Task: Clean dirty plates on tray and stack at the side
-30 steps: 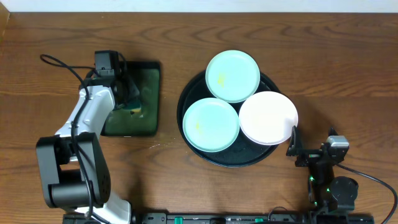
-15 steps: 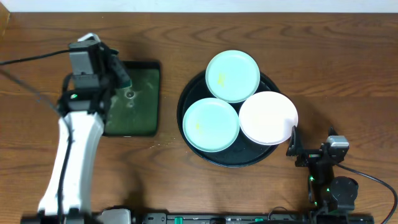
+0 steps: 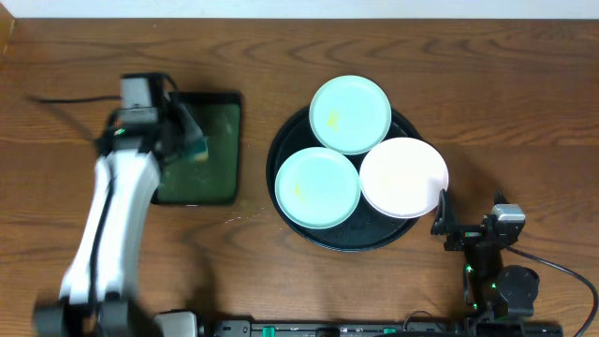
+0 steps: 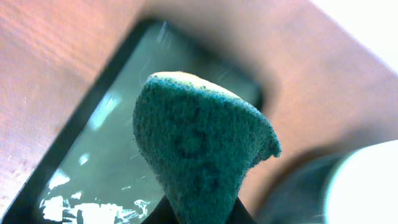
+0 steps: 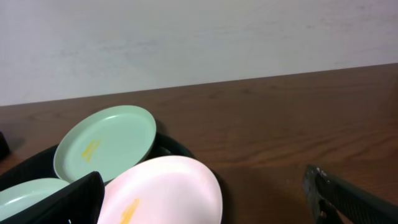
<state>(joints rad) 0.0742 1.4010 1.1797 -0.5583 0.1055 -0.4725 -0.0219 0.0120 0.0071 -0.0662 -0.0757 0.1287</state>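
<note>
On the brown wooden table (image 3: 487, 75), right of centre, one large round glossy black tray with a raised rim (image 3: 274, 167) is carrying all three small round shallow plates: one pale mint-green plate (image 3: 350, 114) is sitting at the far side and reaching out over the rim, a second pale mint-green plate (image 3: 317, 186) is lying at the near left inside the tray, and one white plate (image 3: 403, 178) is resting at the right, jutting past the rim there. The three are crowding together at the middle with their edges meeting. Each plate is showing one yellow smear, the white plate's being plain only in the right wrist view. Left of the round tray, well apart from it, one smaller rectangular black tray with a green inside (image 3: 220, 173) is lying on the wood. The left gripper (image 3: 185, 139) is hanging over this smaller tray, pinching one dark green scouring sponge (image 4: 199, 143) with a yellow back between its jaws. The right gripper (image 3: 444, 225) is sitting low at the near right, just beside the white plate, its two black fingers (image 5: 78, 199) standing spread wide and gripping nothing
</note>
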